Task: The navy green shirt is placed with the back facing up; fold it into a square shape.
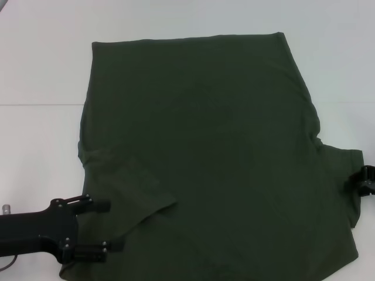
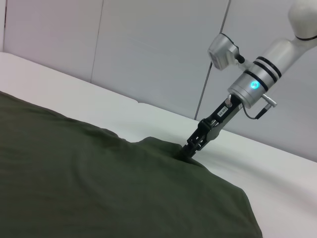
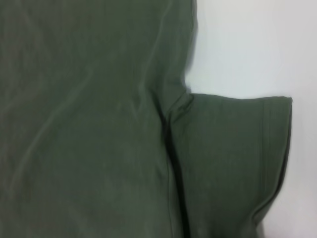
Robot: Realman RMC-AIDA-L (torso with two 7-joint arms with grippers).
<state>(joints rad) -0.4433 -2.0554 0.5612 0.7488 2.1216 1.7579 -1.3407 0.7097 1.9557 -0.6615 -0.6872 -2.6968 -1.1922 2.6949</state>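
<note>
The navy green shirt lies spread on the white table, plain side up, with its left sleeve folded in over the body. My left gripper is open at the shirt's near left edge, with one finger beside the folded sleeve and the other over the cloth's border. My right gripper is at the hem of the right sleeve. In the left wrist view the right gripper points down with its tips apart on the cloth, which rises slightly there.
The white table shows bare around the shirt at the far side and left. A seam line crosses the table on the left. The shirt's shoulder end runs to the bottom of the head view.
</note>
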